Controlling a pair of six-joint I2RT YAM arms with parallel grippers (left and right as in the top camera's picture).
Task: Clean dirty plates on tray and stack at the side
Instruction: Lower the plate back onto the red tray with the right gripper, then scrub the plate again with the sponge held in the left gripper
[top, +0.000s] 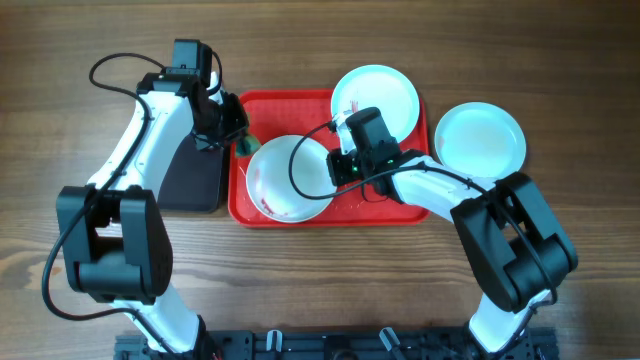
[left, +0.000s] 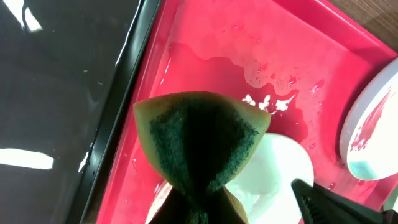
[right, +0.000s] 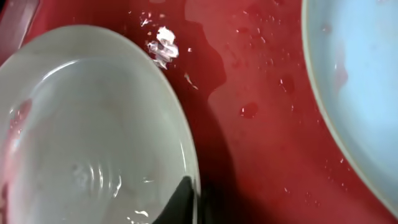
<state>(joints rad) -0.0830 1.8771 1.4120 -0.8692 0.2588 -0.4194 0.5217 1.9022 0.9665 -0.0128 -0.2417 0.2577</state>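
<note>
The red tray (top: 412, 205) holds a white plate (top: 285, 180), tilted, with red streaks near its lower left rim. My right gripper (top: 340, 165) is shut on that plate's right rim; in the right wrist view a dark finger (right: 189, 202) pinches the edge of the white plate (right: 93, 137). A mint-blue plate (top: 375, 100) lies over the tray's far right corner and shows red streaks in the left wrist view (left: 373, 124). A second mint-blue plate (top: 480, 137) sits on the table right of the tray. My left gripper (top: 238, 140) is shut on a green and yellow sponge (left: 199, 137) just left of the white plate.
A smaller black tray (top: 190, 175) lies against the red tray's left side and also shows in the left wrist view (left: 56, 93). The red tray floor (right: 249, 93) is wet, with water drops and white foam specks (right: 163, 45).
</note>
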